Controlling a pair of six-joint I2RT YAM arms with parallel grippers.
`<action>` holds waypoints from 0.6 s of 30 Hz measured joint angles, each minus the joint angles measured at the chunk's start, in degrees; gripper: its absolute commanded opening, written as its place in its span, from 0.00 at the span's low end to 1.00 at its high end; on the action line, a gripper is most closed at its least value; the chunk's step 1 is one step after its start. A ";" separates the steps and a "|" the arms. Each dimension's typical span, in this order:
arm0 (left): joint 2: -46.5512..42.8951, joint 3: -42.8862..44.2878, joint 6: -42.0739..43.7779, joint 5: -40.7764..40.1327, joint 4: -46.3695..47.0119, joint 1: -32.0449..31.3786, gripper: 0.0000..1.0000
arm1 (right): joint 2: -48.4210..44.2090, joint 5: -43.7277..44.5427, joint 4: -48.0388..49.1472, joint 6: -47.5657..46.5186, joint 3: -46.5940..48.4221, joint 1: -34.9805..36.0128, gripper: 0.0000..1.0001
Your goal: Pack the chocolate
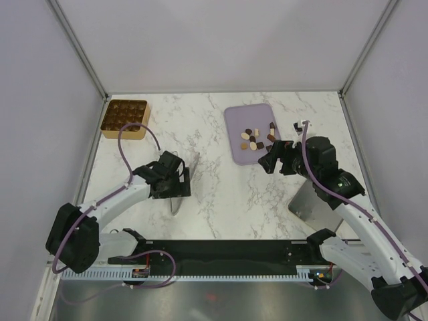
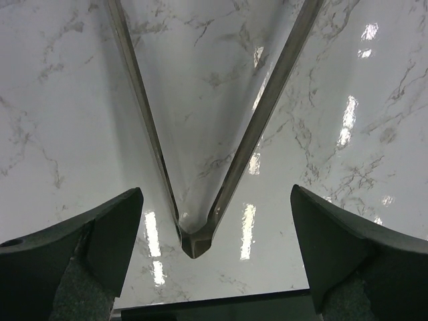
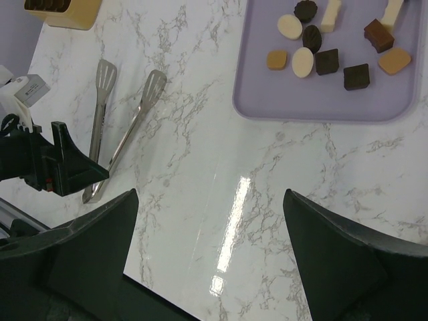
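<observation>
On the lilac tray [image 1: 235, 120], a little right of centre on the worktop [image 1: 227, 200], lies the chocolate [image 1: 256, 137]. Seen from above, the tray's near right corner is hidden under the right fingers [image 3: 348, 261], which are spread wide and empty. The left fingers [image 2: 100, 241], equally wide, flank the tongs [image 2: 194, 237] at their hinge without touching them.

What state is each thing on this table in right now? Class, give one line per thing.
chocolate: loose on the tray, not packed
tray: flat on the table, holding the pieces
box: uncovered, compartments showing
tongs: lying on the table, arms spread
left pincer: open, straddling the tongs' hinge end
right pincer: open, empty, over bare table beside the tray
</observation>
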 measured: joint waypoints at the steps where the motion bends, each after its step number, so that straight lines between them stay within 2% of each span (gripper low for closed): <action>1: 0.50 -0.07 0.02 0.00 0.76 0.00 1.00 | -0.31 -0.04 0.28 -0.02 -0.28 0.00 0.98; 12: 11.80 2.19 1.11 -0.76 6.16 0.00 0.98 | -1.25 -0.63 1.18 -0.22 -0.81 0.00 0.98; 18: 14.08 4.74 2.69 -2.40 7.21 0.00 0.98 | -3.87 -0.96 2.12 -0.31 -1.29 0.00 0.98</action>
